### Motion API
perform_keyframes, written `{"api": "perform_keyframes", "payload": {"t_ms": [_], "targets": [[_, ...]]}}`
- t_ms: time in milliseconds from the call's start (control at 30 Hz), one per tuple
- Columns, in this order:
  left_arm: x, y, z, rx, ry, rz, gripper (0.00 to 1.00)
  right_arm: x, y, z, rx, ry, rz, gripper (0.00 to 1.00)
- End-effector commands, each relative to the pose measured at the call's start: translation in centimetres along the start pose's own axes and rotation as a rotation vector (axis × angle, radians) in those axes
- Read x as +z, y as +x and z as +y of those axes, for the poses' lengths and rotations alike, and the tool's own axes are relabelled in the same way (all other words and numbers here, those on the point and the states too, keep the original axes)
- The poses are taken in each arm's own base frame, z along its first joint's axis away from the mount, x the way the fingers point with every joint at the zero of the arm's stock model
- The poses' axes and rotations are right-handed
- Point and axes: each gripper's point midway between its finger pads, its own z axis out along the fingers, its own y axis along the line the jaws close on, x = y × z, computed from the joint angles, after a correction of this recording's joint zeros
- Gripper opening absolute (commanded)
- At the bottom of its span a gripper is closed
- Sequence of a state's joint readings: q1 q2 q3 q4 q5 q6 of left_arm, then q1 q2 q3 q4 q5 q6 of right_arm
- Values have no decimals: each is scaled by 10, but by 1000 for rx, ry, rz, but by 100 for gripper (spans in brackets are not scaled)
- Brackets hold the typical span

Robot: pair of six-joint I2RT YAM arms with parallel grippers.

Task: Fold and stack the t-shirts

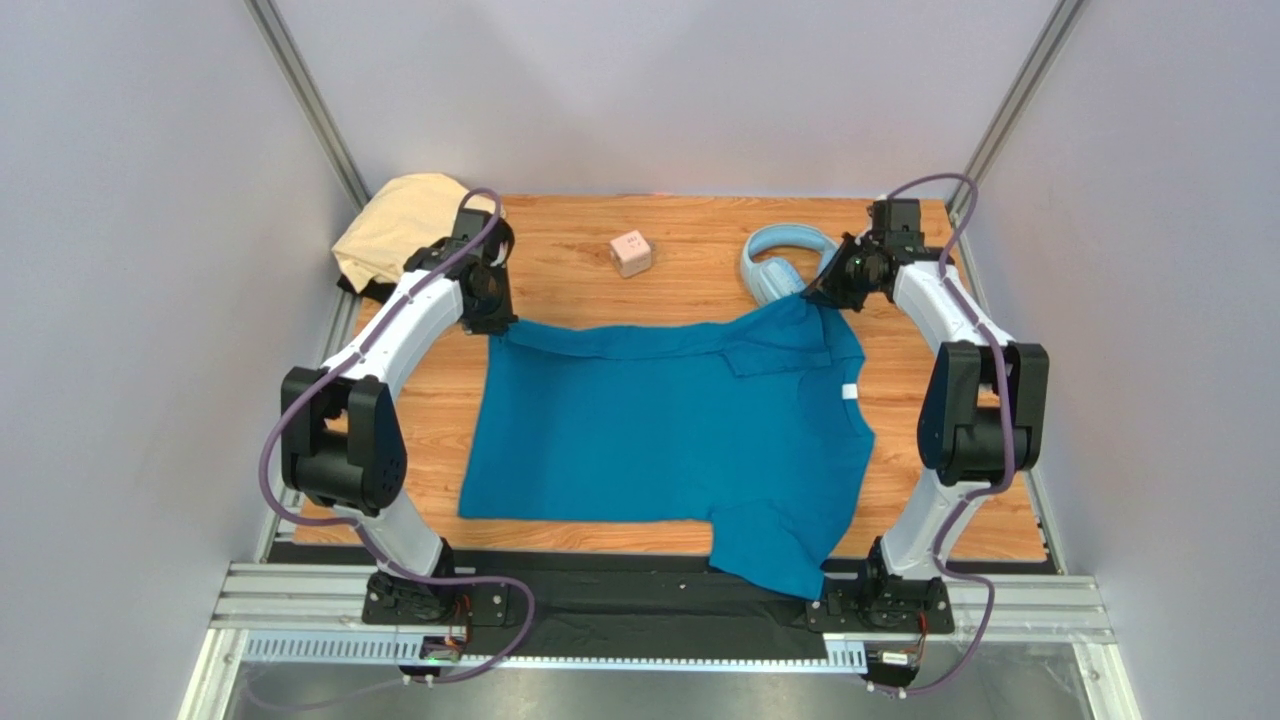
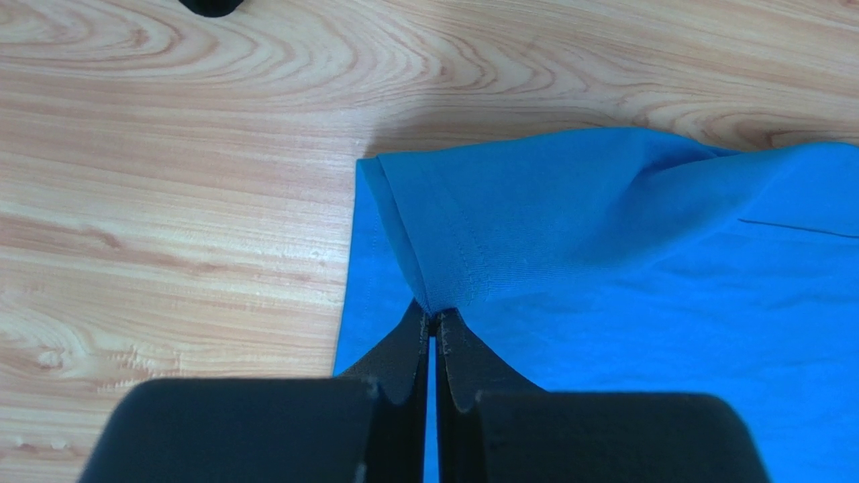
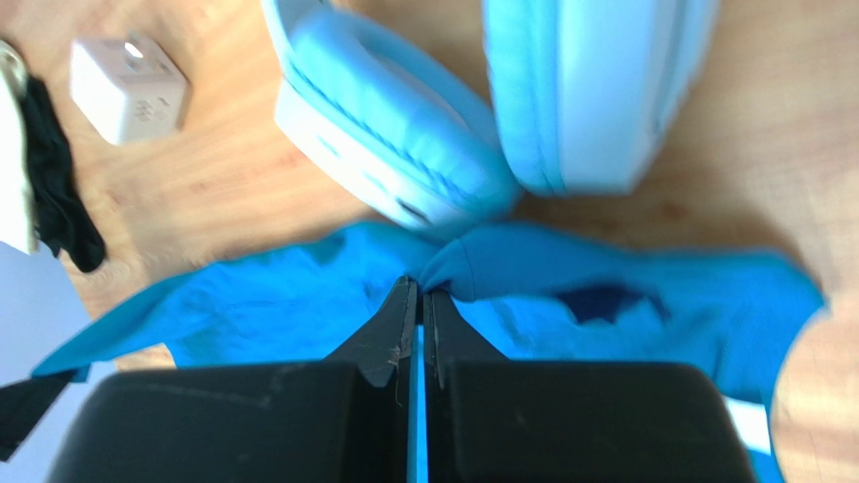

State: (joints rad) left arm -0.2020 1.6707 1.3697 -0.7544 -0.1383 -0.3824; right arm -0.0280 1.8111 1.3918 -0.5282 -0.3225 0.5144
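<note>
Left tool (image 2: 434, 324) sits nearest in its wrist view, fingers pressed together on the far left corner of the teal shirt (image 1: 661, 435), with the hem bunched between the tips. Right tool (image 3: 419, 294) same deal: it pinches the shirt's far right edge, just near the headphones (image 1: 781, 255), cloth almost touching them. Shirt lies sideways mid counter (image 1: 601, 293), collar and white tag to the right, near sleeve trailing over the near edge. Tan shirt (image 1: 398, 218) is heaped in the far left corner, not folded. Cube (image 1: 633, 252) is far centre, apart from the cloth.

We read this as the first fold of the first shirt: far long edge gripped at both ends, nothing stacked yet. Next move, as we judge it: keep the left end held and carry the right end leftward along the far edge, level so it lands straight. Watch the right end, since it could drag the headphones. Near sleeve needs tucking in too.
</note>
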Motion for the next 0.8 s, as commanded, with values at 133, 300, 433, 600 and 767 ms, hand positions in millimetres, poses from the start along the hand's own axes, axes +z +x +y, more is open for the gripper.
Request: {"api": "perform_keyframes", "payload": {"t_ms": [133,300,433,600,767], "targets": [[11,-25,-12,10,30,-30,0,41,-48,31,-50,-49,-20,0],[9,-30,-11,18,15,-30,0,50,-17,76,-179,-118,30,0],[10,-26,-8,20,7,-21,0,47,12,100,-240,-179,86,0],[12,-18,-9,16,14,3,0,53,51,100,-265,-197,180,0],[5,-22,-9,22,15,-1,0,57,57,87,-263,-164,201,0]]}}
